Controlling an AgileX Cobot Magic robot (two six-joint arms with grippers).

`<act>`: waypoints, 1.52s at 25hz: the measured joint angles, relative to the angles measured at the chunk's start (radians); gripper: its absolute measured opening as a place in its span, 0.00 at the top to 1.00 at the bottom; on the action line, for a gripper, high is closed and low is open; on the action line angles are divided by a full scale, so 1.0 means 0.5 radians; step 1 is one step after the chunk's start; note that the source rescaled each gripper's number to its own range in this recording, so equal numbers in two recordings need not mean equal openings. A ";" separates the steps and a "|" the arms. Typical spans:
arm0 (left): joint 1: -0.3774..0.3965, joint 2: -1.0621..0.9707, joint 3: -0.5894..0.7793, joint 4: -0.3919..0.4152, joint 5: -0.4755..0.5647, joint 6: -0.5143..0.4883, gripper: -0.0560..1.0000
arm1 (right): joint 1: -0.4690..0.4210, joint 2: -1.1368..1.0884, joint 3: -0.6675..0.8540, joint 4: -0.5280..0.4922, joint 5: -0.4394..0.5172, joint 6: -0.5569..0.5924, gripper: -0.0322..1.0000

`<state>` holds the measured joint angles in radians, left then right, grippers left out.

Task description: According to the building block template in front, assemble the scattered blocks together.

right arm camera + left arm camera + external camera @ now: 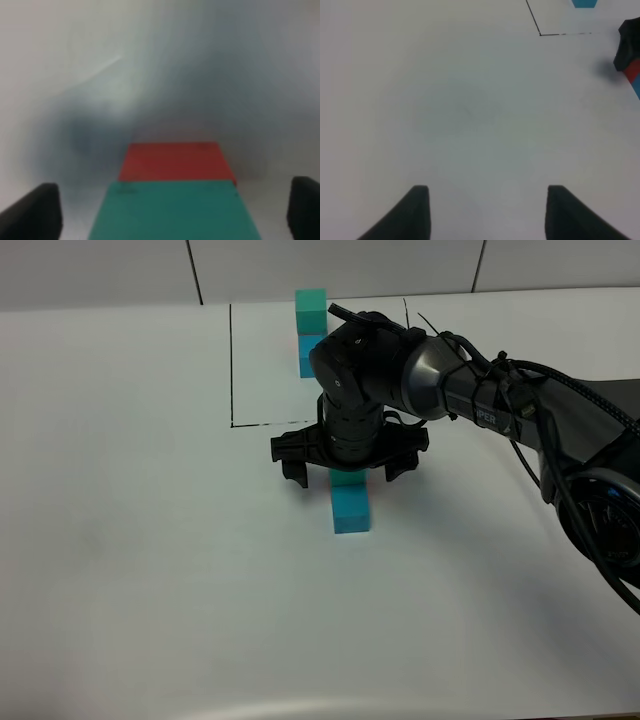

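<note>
A: What is seen nearest the high camera?

B: Bare white worktop (150, 590) is seen first, and then a blue cube (351, 509) near the middle. Directly behind it a green cube (347, 478) is partly hidden under the right gripper (345, 462).

A: How are that gripper's jaws set?

B: They are spread wide, one finger (293, 465) out on each side of the cubes. Nothing is gripped. In the right wrist view the green cube (175, 210) is seen between the two dark fingertips (32, 212), clear of both, with a red cube (175, 161) beneath it.

A: So the three loose cubes are together?

B: They are together, the green one on top of the red one and the blue one in front, as far as can be told. The red one is hidden by the other two in the high view.

A: And the template?

B: It is placed at the back of the worktop, inside the thin black lines (232, 365): a green cube (311, 310) joined to a blue cube (305, 355). The blue part is partly screened by the right arm.

A: And the left gripper (485, 212)?

B: Its jaws are held apart over bare worktop, with nothing between them. It is not seen in the high view. A corner of the black lines is caught in its wrist view.
</note>
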<state>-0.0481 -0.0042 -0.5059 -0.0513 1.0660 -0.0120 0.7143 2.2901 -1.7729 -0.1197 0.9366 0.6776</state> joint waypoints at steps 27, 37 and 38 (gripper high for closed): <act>0.000 0.000 0.000 0.000 0.000 -0.002 0.80 | -0.233 -0.683 0.181 0.151 0.230 -0.708 0.25; 0.000 0.000 0.000 0.000 0.000 -0.002 0.80 | -0.873 -1.249 0.919 0.225 -0.230 -0.887 0.27; 0.000 0.000 0.000 0.000 0.000 -0.002 0.80 | -0.931 -1.316 0.975 0.225 -0.244 -0.900 0.27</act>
<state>-0.0481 -0.0042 -0.5059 -0.0513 1.0660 -0.0130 0.2489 1.6321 -1.2856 -0.0071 0.8146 0.2274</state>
